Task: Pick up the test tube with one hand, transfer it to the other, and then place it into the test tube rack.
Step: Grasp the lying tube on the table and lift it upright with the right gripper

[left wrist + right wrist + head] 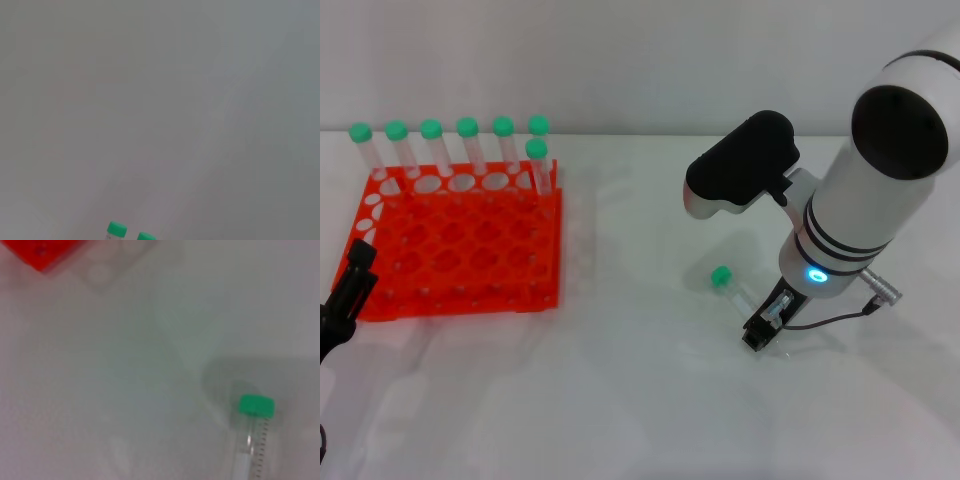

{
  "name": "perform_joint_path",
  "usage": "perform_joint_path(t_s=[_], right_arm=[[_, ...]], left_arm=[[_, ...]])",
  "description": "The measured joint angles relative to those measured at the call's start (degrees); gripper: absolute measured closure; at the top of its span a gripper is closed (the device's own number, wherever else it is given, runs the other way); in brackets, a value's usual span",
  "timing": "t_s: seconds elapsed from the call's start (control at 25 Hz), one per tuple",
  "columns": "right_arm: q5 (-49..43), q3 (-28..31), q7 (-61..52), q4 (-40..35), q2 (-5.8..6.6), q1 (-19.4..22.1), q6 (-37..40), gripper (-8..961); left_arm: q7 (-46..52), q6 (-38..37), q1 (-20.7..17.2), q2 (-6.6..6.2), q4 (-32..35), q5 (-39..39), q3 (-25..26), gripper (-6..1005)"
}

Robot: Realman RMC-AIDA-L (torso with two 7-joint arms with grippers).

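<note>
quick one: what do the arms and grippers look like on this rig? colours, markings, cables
Right arm: thick white-silver cylinder, black rings near the wrist, a round black end cap, a glowing blue-cyan light, a bulky black housing beside it. Right gripper: black, with a thin dark cable looping off it and a small silver fitting. Left gripper: black; only part of it shows.

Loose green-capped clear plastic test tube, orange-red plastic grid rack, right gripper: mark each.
Loose green-capped clear plastic test tube (722,277): head view, on its green cap.
Orange-red plastic grid rack (450,245): head view, on its top grid.
Right gripper (767,328): head view, between its fingertips.
</note>
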State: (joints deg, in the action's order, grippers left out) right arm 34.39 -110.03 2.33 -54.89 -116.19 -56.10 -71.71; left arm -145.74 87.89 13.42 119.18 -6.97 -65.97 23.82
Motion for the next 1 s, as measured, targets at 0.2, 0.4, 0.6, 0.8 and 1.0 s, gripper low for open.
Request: perform_joint_path(t_s=[0.2,0.4,0.6,0.8,1.0], right_arm=[[2.61,0.41,2.17,3.28,0.03,-1.44,0.76,517],[3.33,1.27,3.36,3.64,0.03,-1.57,0.44,603],[3.05,2.59,4.26,3.72,0.27,-1.47,0.43,692],[2.96,5.88,6.82,1.24,0.49,0.22,-0.04,742],[2.93,15.26,13.78,-7.29,0.83,6.5,-0.58,766]], left_arm=[[0.0,0.01,0.03,0.0,0.03,0.0,0.0,108],[0.01,0.27,0.03,0.0,0.03,0.0,0.0,107],[0.02,0.45,-0.01,0.0,0.03,0.02,0.0,108],[0.02,0.5,-0.22,0.0,0.22,0.06,0.0,108],[0.23,0.52,-0.57,0.04,0.68,-0.2,0.0,108]])
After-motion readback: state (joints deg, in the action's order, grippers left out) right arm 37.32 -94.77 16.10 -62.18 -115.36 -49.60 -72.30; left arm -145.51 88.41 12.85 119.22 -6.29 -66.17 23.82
